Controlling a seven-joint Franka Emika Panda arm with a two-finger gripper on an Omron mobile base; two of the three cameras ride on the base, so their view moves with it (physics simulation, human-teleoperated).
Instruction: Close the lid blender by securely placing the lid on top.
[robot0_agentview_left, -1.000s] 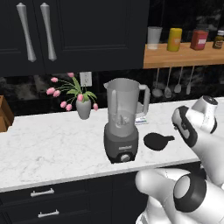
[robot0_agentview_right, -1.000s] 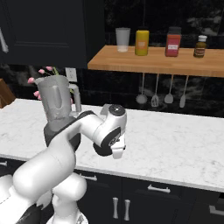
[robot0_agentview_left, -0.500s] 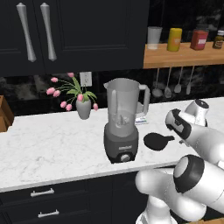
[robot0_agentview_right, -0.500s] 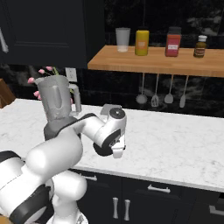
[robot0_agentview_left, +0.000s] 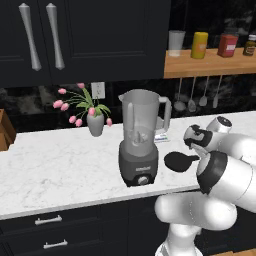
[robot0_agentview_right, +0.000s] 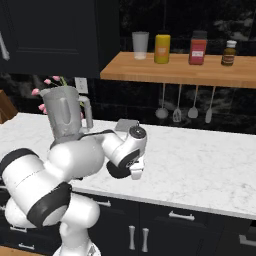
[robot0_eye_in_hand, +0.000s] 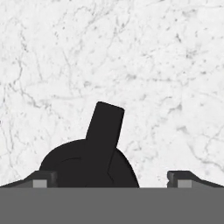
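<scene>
**Reaching for the lid beside the blender**

From the left base view, the lid (robot0_agentview_left: 179, 161) lay flat on the bench (robot0_agentview_left: 60, 165), just to the right of the blender (robot0_agentview_left: 141, 142), near it but not touching. The jar's mouth stood open, nothing on it. My hand (robot0_agentview_left: 196, 140) hung just past the lid's far side, above the bench; from here I could not tell how its fingers stood.

From the right base view, my forearm partly hid the lid. The blender (robot0_agentview_right: 65, 115) stood at the left, and my hand (robot0_agentview_right: 136, 171) pointed down at the bench (robot0_agentview_right: 200, 165).

In the hand view, the lid (robot0_eye_in_hand: 89, 162) lay low in the frame with its tab (robot0_eye_in_hand: 106, 124) pointing away from me. My fingertips (robot0_eye_in_hand: 43, 179) showed wide apart and held nothing; the disc sat nearer the left one, not centred.

I judged the step was the grasp. To do it well I should shift so the disc lay midway between the fingers, come down low, close across the rim, then lift clear of the jar's height.
</scene>
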